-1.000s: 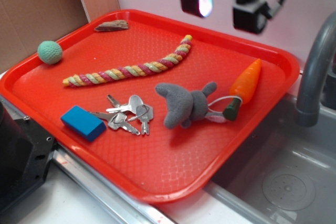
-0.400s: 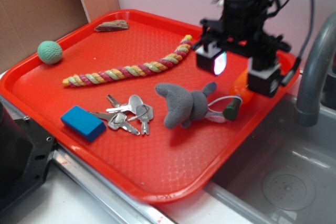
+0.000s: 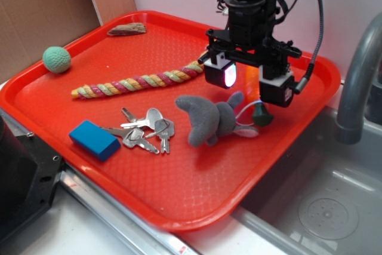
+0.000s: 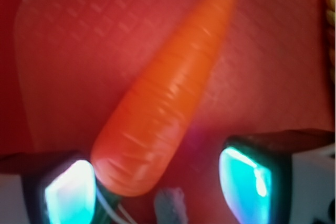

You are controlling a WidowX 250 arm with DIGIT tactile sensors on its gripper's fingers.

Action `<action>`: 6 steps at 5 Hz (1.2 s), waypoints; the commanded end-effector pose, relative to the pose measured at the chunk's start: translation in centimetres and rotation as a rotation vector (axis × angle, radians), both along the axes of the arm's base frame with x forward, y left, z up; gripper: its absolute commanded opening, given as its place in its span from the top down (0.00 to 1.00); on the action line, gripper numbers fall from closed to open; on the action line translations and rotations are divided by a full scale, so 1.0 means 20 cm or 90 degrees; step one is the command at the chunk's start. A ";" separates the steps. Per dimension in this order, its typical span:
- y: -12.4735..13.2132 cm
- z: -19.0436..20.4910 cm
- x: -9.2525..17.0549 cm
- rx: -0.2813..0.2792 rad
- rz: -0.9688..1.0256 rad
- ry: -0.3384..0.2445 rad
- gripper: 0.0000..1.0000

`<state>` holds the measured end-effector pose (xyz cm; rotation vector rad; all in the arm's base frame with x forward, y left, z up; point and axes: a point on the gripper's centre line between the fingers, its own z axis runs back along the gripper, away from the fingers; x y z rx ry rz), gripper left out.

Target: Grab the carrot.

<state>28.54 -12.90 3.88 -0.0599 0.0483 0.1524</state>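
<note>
The orange carrot (image 4: 168, 93) lies slantwise on the red tray (image 3: 179, 189), its tip toward the far edge. My gripper (image 3: 248, 85) has come down over it and stands open, one finger on each side. In the exterior view the arm hides most of the carrot; only part of its orange body shows between the fingers, and its dark green stub end (image 3: 261, 114) under the right finger (image 3: 276, 91). In the wrist view my gripper (image 4: 157, 187) has the carrot's thick end up against the left fingertip (image 4: 71, 192), with a gap to the right one.
A grey plush (image 3: 209, 117) lies just left of the carrot's stub, its ear (image 4: 169, 203) reaching between the fingers. Also on the tray: braided rope (image 3: 143, 80), keys (image 3: 146, 129), blue block (image 3: 94, 140), green ball (image 3: 57, 59), wood piece (image 3: 127, 28). A sink (image 3: 322, 201) and faucet (image 3: 358, 82) lie right.
The gripper has dropped from high above the tray's back edge down onto the carrot and now straddles it. The carrot has shifted and turned to the left, and the plush has moved slightly; the other objects have not moved.
</note>
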 end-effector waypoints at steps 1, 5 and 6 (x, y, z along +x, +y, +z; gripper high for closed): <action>0.02 -0.01 0.06 -0.014 -0.006 0.002 0.00; 0.22 0.48 0.03 0.042 -0.011 -0.074 1.00; 0.26 0.74 -0.03 0.053 -0.006 -0.126 1.00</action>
